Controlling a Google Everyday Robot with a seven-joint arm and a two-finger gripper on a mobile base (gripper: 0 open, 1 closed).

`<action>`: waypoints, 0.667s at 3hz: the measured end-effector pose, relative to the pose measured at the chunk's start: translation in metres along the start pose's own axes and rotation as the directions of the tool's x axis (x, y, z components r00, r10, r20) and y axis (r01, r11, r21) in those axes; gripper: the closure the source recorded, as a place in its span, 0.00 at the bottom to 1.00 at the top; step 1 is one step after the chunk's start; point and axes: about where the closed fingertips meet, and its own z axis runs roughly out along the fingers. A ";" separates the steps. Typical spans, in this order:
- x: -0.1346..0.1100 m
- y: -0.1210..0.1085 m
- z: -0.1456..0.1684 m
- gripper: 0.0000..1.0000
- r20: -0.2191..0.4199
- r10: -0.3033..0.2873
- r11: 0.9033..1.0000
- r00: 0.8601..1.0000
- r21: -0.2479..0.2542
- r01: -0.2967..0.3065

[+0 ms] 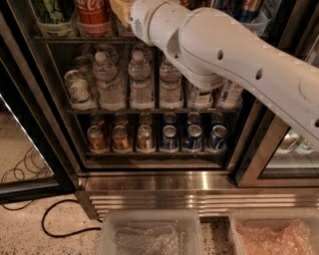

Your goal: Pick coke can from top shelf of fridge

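One coke can (93, 15) stands upright on the top shelf (65, 39) of the fridge (149, 182), near the left end of the row. Its body is bright red with white script curling across it. The upper part runs out past the top edge of the view, so its lid is not seen. A clear plastic tray rims its foot.

Just to its left stands a green-and-white can (52, 12). Just to its right, at the very top edge, is something tan, by the end of the white arm (234, 55) that reaches in from the right across the front of the fridge. Only a small part of it shows. It sits beside the coke can, and I cannot tell whether it touches the can, or whether the shut gripper, out of view, holds anything.

On the rack below, water bottles (140, 79) stand in a row. Under them, small gold cans (119, 138) fill the left half and small blue cans (192, 138) the right. Below the slatted steel base, two clear bins (149, 219) hold crumpled plastic, and a black cable (65, 226) loops over the speckled floor.
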 end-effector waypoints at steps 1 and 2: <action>-0.003 -0.006 -0.005 1.00 0.006 -0.012 1.000 1.000 0.014 0.012; -0.005 -0.012 -0.009 1.00 0.012 -0.021 0.999 1.000 0.026 0.020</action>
